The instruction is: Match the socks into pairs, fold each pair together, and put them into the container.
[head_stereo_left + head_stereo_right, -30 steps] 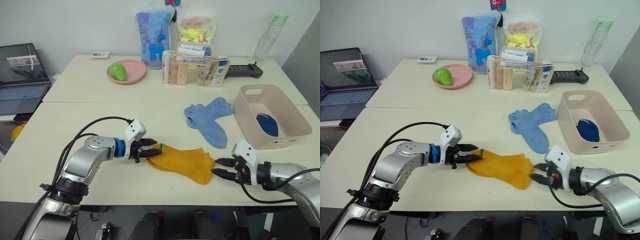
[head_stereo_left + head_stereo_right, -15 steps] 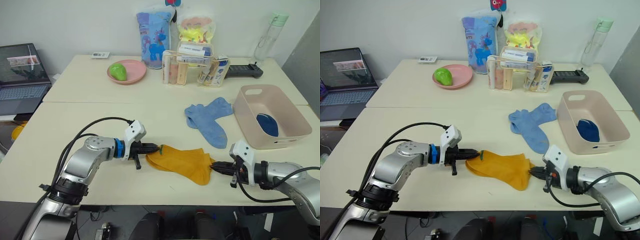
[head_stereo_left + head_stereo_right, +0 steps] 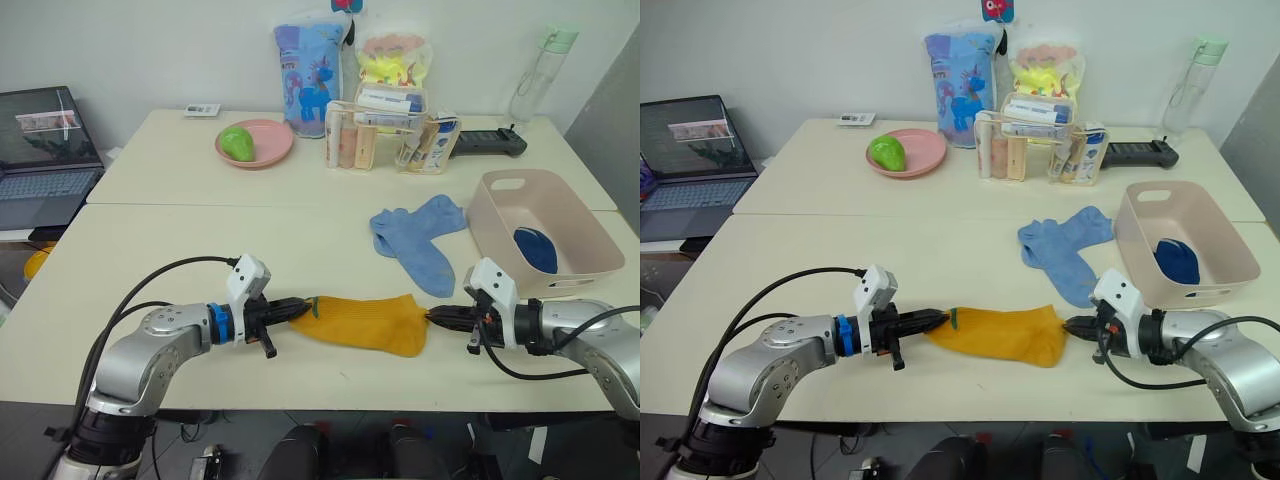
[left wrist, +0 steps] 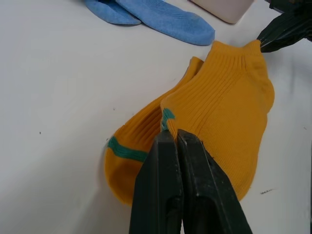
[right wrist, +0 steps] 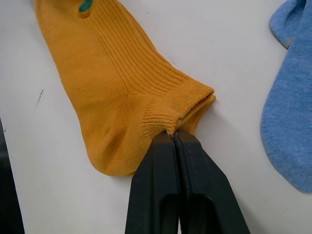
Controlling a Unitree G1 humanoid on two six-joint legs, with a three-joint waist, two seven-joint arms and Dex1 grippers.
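Note:
Two mustard yellow socks point(image 3: 365, 322) lie stacked and stretched out flat near the table's front edge. My left gripper point(image 3: 303, 306) is shut on their toe end, where a green stripe shows point(image 4: 166, 116). My right gripper point(image 3: 437, 317) is shut on their cuff end point(image 5: 171, 127). The two light blue socks point(image 3: 415, 235) lie together behind the yellow ones, untouched. The pale pink container point(image 3: 541, 275) stands at the right with a dark navy blue sock bundle point(image 3: 534, 248) inside.
A pink plate point(image 3: 254, 144) with a green fruit, a clear organiser of bottles point(image 3: 390, 132), two colourful bags, a water bottle point(image 3: 536, 72) and a black remote stand along the back. An open laptop point(image 3: 40, 150) sits off the table's left.
Both grippers closed onto the yellow socks' ends and pulled apart, the left one leftward and the right one rightward, drawing the socks out straight.

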